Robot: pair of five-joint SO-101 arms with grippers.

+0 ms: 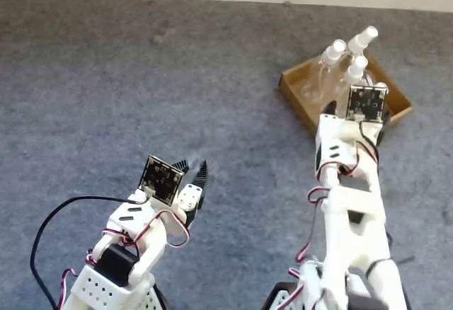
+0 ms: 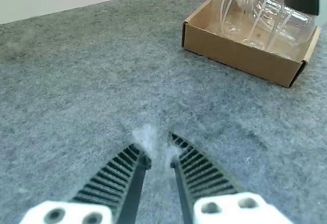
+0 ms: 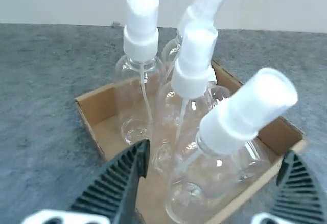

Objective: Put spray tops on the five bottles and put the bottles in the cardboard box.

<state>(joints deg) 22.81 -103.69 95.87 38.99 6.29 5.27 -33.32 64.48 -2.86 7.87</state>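
Left gripper low over the grey felt table, well apart from the box. Jaws nearly closed, a thin gap, nothing held; a tuft of fluff sits at the tips.

Cardboard box at the far right, shallow and open-topped. Five clear spray bottles counted in it, one lying on its side, all with white spray tops on. Three stand roughly upright. The nearest bottle leans hard.

Right gripper over the box, jaws spread wide to either side of the leaning bottle, gripping nothing.

Handling, as a judgement:
- The bottles are empty, so light and top-heavy, and a nudge would likely topple them.
- The walls are smooth and probably slippery.
- Take hold on the body just below the shoulder, not on the spray top, which might pull loose.
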